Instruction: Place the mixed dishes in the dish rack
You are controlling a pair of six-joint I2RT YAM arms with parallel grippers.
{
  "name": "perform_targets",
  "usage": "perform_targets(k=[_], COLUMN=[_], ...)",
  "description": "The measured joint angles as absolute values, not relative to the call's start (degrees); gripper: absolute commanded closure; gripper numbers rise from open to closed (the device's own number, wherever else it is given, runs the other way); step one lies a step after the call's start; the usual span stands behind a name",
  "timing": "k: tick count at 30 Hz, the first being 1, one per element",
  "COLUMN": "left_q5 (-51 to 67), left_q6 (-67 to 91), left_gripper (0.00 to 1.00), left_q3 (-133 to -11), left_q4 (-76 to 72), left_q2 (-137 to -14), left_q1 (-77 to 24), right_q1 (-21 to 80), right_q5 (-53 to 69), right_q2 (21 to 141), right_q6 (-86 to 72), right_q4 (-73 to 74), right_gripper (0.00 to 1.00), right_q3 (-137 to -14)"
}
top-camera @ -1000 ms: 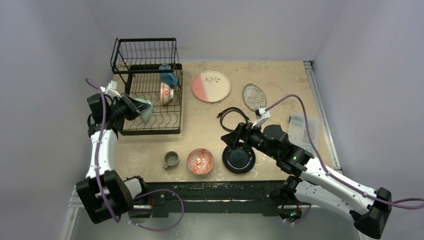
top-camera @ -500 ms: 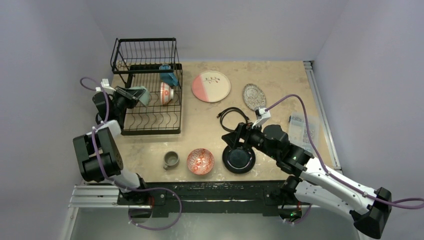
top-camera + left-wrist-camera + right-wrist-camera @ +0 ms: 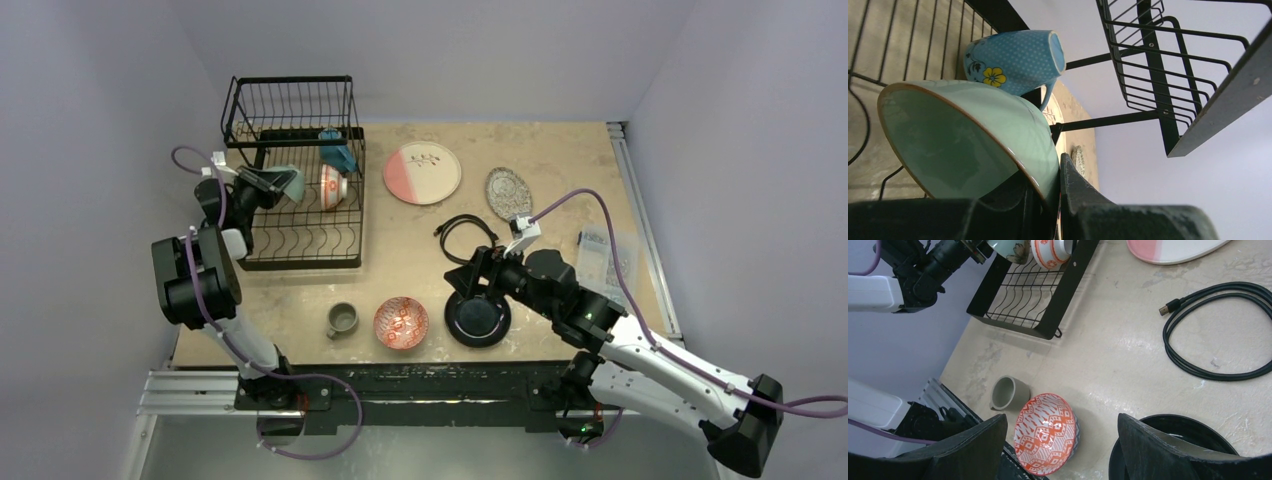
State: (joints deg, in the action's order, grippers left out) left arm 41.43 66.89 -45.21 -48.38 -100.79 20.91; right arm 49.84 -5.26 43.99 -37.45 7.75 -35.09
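The left arm (image 3: 200,285) is folded up steeply, with its wrist turned so the left gripper (image 3: 262,183) points sideways. Its jaws are pinched tight on the rim of a green bowl (image 3: 968,140), which sits tilted just ahead of the fingers (image 3: 1073,195). The right arm (image 3: 640,350) stretches out low and long. The right gripper (image 3: 465,282) faces forward, tilted slightly down, jaws spread wide, holding nothing.

- 2 arms, left arm (image 3: 245,345) and right arm (image 3: 660,365): white links with chunky black joints.
- A purple cable (image 3: 585,191) loops along each arm.
- Matte black jaws, with a white bracket (image 3: 520,235) at each wrist.
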Motion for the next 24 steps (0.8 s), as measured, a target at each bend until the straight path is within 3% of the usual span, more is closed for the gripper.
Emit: perform_targets(k=[13,24], left_q5=[42.19,42.68], left_q6=[66.50,68.60], left_gripper=[1.00,0.99], left_q3=[-50.52,-47.83], left_q4=[-50.15,-55.94], left_q2=[-105.10,-108.27], left_q1=[18.22,17.37], right_q1=[49.84,49.84], right_q5=[-5.45,-6.07], right_q2=[44.84,44.97], right_q6=[-37.43,-37.41], right_q4=[7.88,8.23], right_gripper=[0.18,0.19], right_q3=[-35.09,-35.09])
